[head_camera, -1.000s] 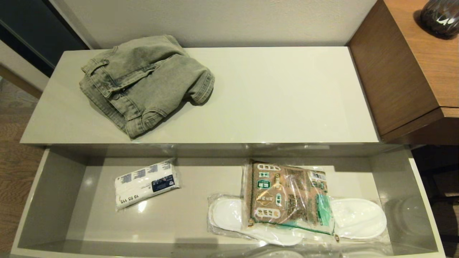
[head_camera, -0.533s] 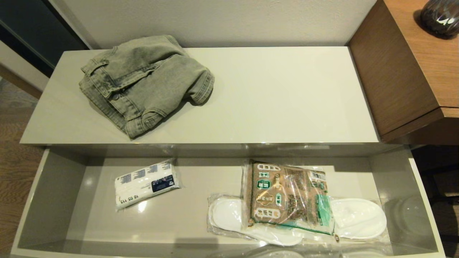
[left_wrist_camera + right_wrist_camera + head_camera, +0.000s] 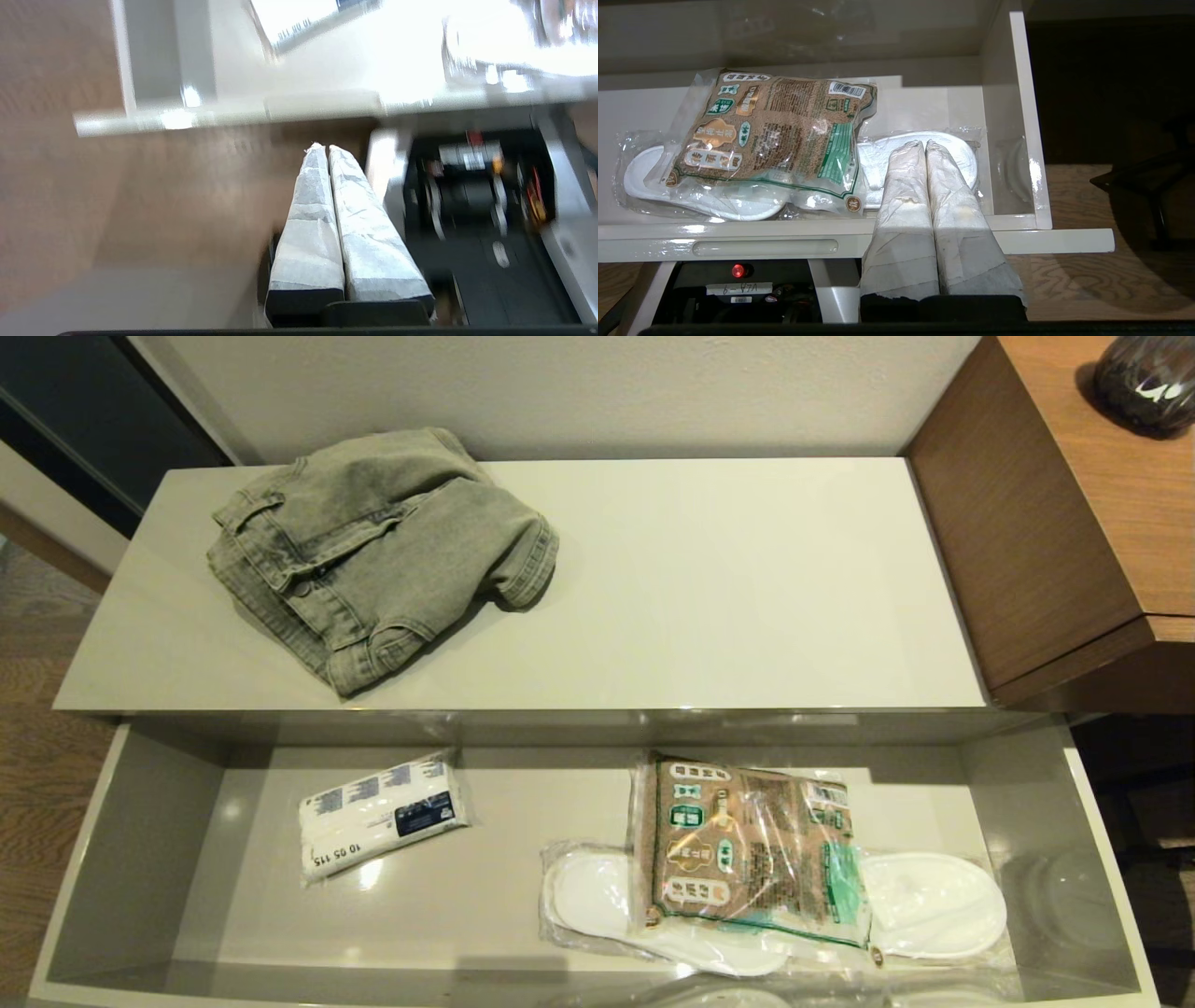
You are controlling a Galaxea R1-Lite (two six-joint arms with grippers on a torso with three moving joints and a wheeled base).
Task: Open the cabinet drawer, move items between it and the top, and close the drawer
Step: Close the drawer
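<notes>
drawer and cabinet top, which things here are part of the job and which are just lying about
Part of the job:
- cabinet drawer, open
- top
- jeans, on the top
- brown packet, in the drawer, lying on the slippers

Just lying about:
- wrapped white slippers
- small white pack
- wood desk
- dark object on the desk

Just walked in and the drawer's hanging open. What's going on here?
Nothing is being held right now. The cabinet drawer is pulled out, with the brown packet lying across the wrapped slippers and a small white pack inside. The jeans sit folded on the top. The right hand is shut, near the drawer's front on the slippers' side; the left hand is shut, outside the drawer's front.
</notes>
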